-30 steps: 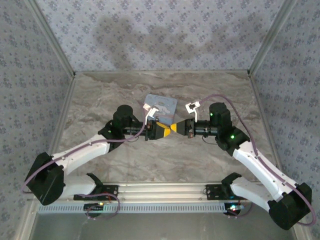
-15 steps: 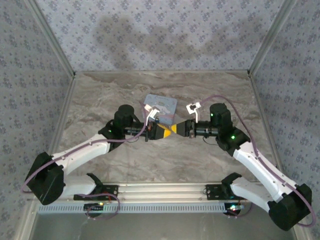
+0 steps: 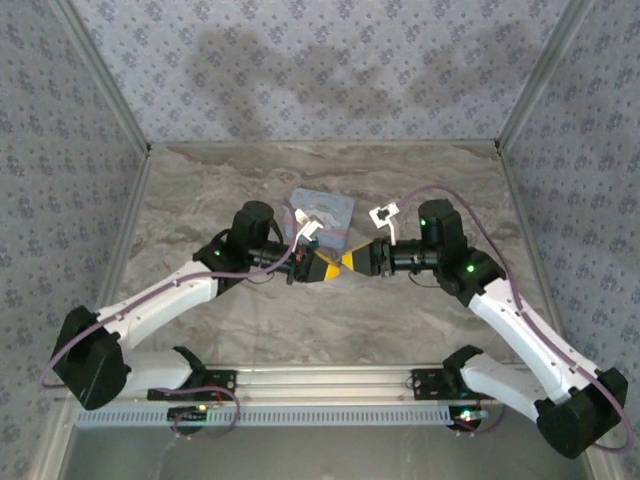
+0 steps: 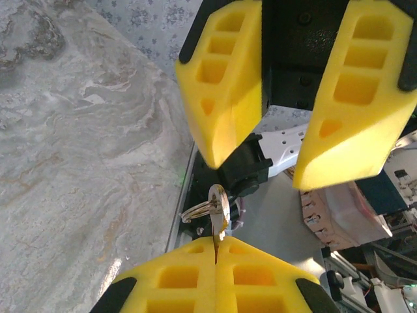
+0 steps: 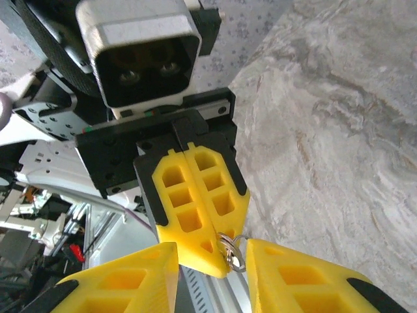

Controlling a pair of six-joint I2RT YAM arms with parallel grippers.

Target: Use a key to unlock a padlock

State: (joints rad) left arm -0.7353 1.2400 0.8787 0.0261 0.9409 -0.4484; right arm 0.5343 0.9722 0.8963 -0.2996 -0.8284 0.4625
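Observation:
My left gripper [image 4: 215, 251] is shut on a small silver key [image 4: 218, 208] whose bow and split ring stick out past the yellow fingertips. Facing it tip to tip above mid-table, my right gripper [image 5: 212, 261] is open, its fingers [image 5: 287, 274] on either side of the key [image 5: 232, 253] and the left fingertips [image 5: 202, 215]. In the top view the left gripper [image 3: 333, 266] and the right gripper [image 3: 352, 260] meet in front of the tin. The dark-blue padlock is out of view.
A light-blue rectangular tin [image 3: 322, 208] lies on the marble tabletop [image 3: 430, 320] just behind the meeting grippers. Patterned walls enclose the back and both sides. A metal rail [image 3: 320, 380] with the arm bases runs along the near edge.
The left arm has swung its elbow up and to the right, pushing its gripper slightly toward the near edge. The right arm has barely shifted. The key stays held.

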